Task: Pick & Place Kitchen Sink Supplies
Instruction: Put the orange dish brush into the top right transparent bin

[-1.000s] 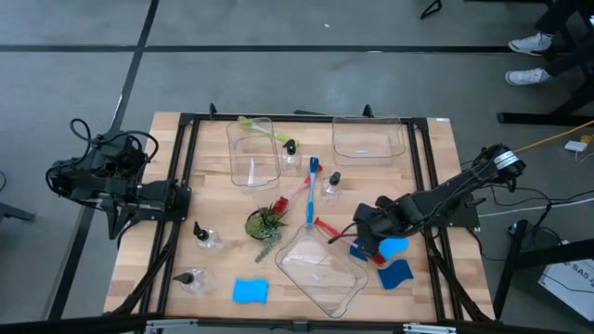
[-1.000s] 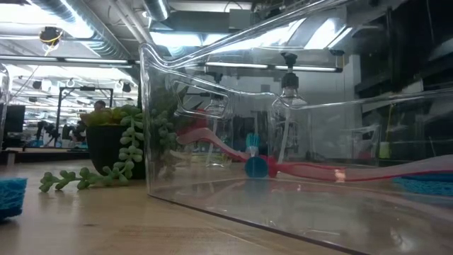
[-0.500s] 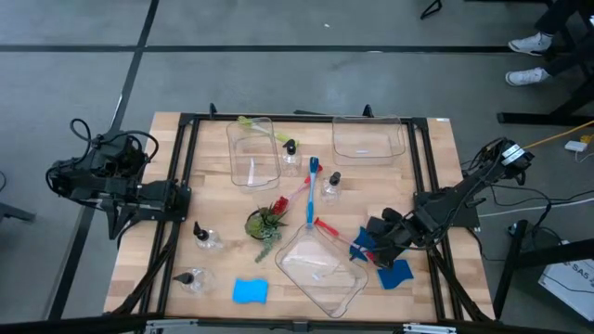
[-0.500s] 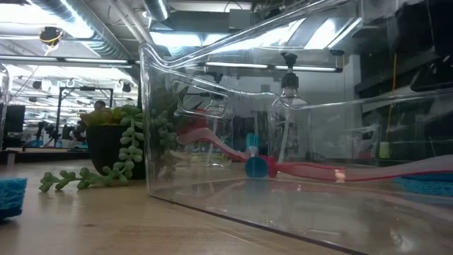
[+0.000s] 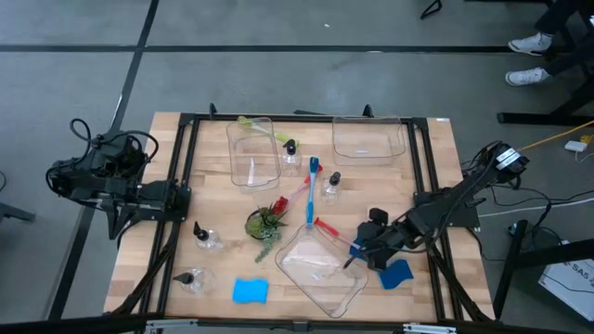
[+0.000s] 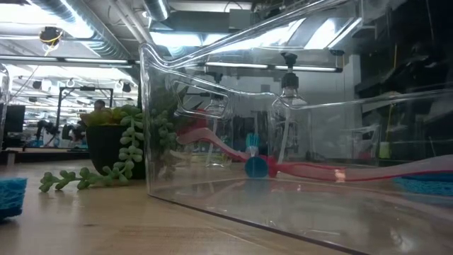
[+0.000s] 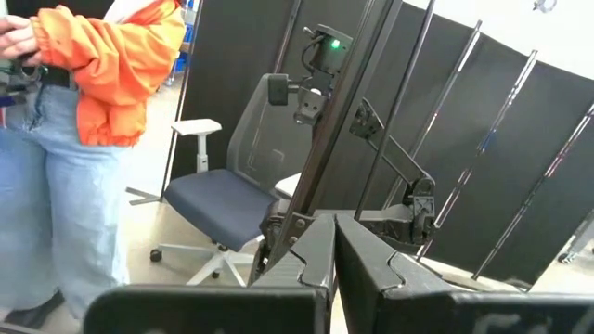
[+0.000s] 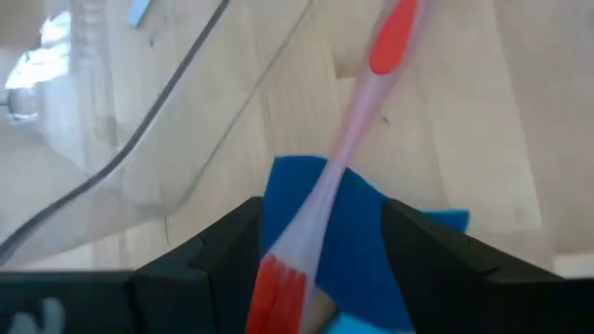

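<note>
My right gripper (image 5: 360,252) (image 8: 320,206) is open and low over a blue sponge (image 8: 357,232) (image 5: 355,247) beside the near clear bin (image 5: 320,269). Its fingers stand on either side of that sponge. A red-tipped brush (image 8: 348,139) (image 5: 327,227) lies with its bristle end on the sponge. Two more blue sponges (image 5: 395,274) (image 5: 250,291) lie flat on the table. Pump bottles (image 5: 332,184) (image 5: 290,153) (image 5: 206,237) stand upright. A blue brush (image 5: 311,193) lies mid-table. My left gripper (image 7: 334,269) is shut, parked at the table's left edge (image 5: 139,199). My right gripper comes slanting down from the table's right, one finger (image 8: 223,250) at each long side of the blue sponge's near end (image 8: 371,269). The sponge lies flat on the table under the brush head (image 8: 278,288). I cannot tell whether the fingers touch it.
Two clear bins (image 5: 253,150) (image 5: 369,137) sit at the far side, with a yellow-green brush (image 5: 255,125) on one of them. A small potted plant (image 5: 264,223) (image 6: 113,145) stands mid-table. A fourth bottle (image 5: 190,278) lies near the left corner. A person (image 7: 83,139) stands behind the left arm.
My right gripper has moved toward the near edge and down, then a little left toward the near bin, staying over the sponge under the brush head. The arm now covers a lighter blue sponge that showed beside it. The brush and sponges have not shifted.
</note>
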Robot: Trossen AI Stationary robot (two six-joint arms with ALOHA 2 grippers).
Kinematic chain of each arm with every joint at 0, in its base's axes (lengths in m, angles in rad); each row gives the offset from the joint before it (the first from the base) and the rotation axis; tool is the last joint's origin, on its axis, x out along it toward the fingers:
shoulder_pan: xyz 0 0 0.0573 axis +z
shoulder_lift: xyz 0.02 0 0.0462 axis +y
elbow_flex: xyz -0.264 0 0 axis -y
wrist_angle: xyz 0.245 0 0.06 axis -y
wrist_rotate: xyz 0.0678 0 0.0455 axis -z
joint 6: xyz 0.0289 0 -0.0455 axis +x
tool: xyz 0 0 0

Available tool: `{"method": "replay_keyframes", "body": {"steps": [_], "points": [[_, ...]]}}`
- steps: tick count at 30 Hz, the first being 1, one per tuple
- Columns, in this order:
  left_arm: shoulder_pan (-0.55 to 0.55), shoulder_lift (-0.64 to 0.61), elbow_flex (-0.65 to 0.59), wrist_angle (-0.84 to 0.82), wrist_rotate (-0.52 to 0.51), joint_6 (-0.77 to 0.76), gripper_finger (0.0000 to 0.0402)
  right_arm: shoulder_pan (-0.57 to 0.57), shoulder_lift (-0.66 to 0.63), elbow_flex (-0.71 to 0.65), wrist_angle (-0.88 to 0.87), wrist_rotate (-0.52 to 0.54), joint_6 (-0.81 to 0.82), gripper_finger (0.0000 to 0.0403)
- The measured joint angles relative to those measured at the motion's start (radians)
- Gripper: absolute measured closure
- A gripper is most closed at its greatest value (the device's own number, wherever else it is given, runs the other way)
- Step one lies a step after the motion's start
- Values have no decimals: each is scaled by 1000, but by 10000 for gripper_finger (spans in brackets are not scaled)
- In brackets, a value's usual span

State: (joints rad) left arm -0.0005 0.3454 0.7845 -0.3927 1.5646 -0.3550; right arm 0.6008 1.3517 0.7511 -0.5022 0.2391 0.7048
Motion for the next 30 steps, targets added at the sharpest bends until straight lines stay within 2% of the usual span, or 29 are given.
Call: {"method": "replay_keyframes", "body": {"steps": [7, 21, 24, 30], "points": [[0, 0, 0, 0, 0, 0, 395, -15, 106, 4, 11, -4, -11, 186], [0, 0, 0, 0, 0, 0, 395, -30, 202, 6, 69, -8, -37, 190], [0, 0, 0, 0, 0, 0, 395, -30, 201, 6, 71, -9, -57, 212], [0, 0, 0, 0, 0, 0, 395, -30, 198, 6, 69, -13, -84, 290]]}}
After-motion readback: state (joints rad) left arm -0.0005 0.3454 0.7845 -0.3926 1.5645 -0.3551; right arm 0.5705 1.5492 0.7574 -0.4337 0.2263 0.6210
